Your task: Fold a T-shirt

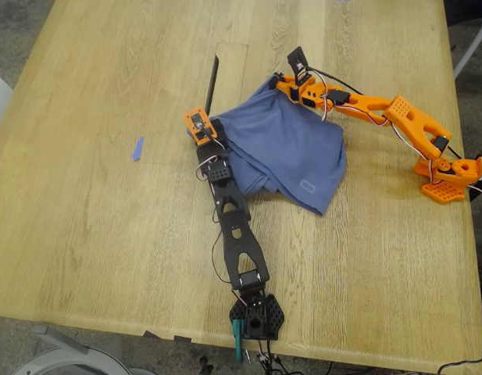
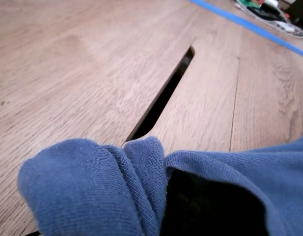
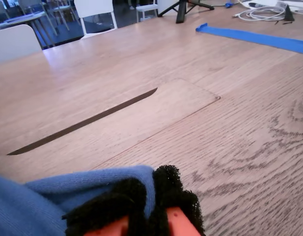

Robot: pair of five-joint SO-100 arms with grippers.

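The slate-blue T-shirt point(image 1: 291, 148) lies fairly flat, loosely folded over, on the wooden table point(image 1: 100, 219), between the two arms. My first gripper point(image 1: 203, 127), orange on the black arm, is shut on a rolled fold of the shirt point(image 2: 92, 187) at its edge toward the exterior view's left. My second gripper point(image 1: 278, 83), on the orange arm, pinches the shirt's far edge. In the second wrist view its black foam pads point(image 3: 124, 201) are closed on blue cloth point(image 3: 68, 189). The chest print is hidden.
A dark slot point(image 1: 213, 78) in the tabletop runs away from my first gripper beside an inset panel point(image 1: 230, 70). A small blue tape scrap point(image 1: 137, 148) lies toward the exterior view's left. The black arm's base point(image 1: 256, 316) stands at the near table edge, the orange base point(image 1: 451, 176) toward the exterior view's right.
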